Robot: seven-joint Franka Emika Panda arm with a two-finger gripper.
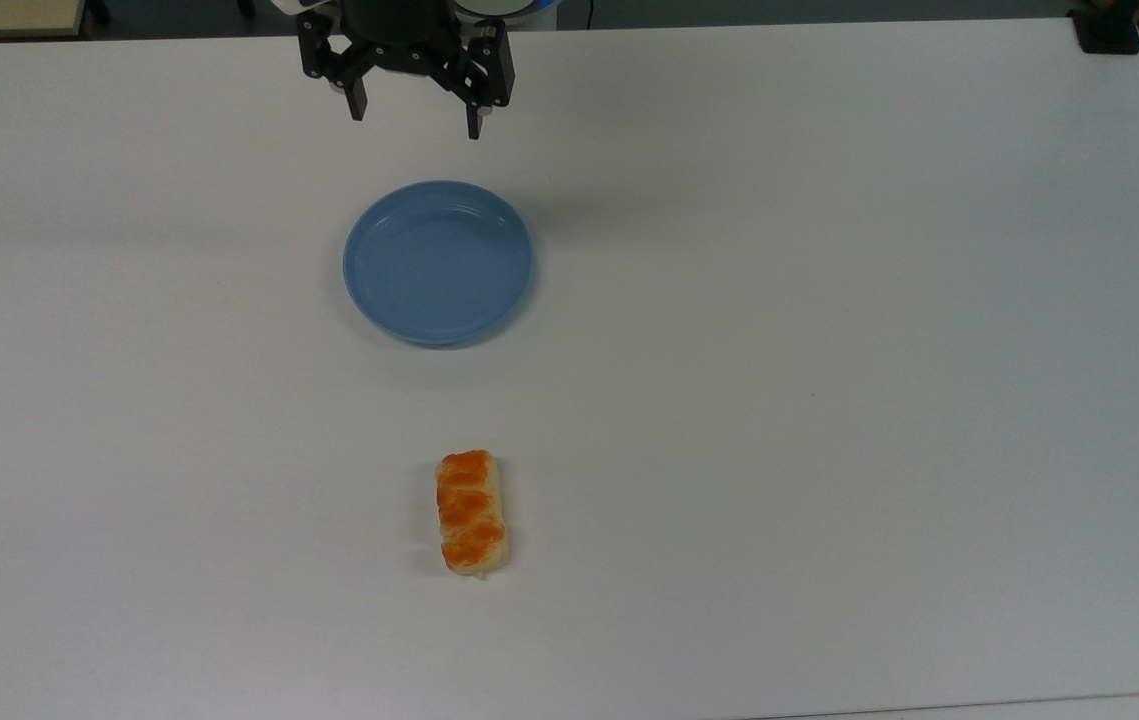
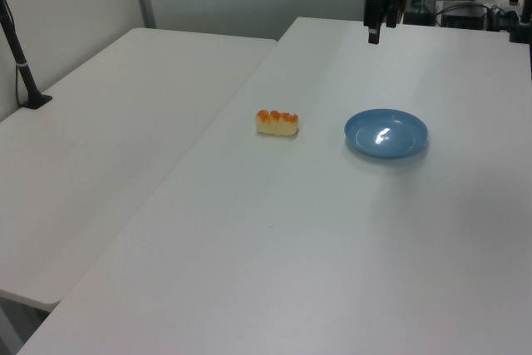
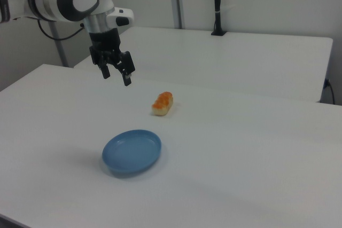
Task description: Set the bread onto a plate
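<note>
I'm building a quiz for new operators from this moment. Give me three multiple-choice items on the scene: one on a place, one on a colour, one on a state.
1. Where does the bread lie?
A. on the plate
B. on the bare table, apart from the plate
C. between the fingers

2. What colour is the plate?
A. light blue
B. red
C. green

3. How is the gripper?
A. shut on the bread
B. open, holding nothing
C. resting on the plate

Answers: 1 B, white table shows between bread and plate in the top view. 2 A, it is plain light blue. 3 B, its fingers stand apart in the air beyond the plate.
</note>
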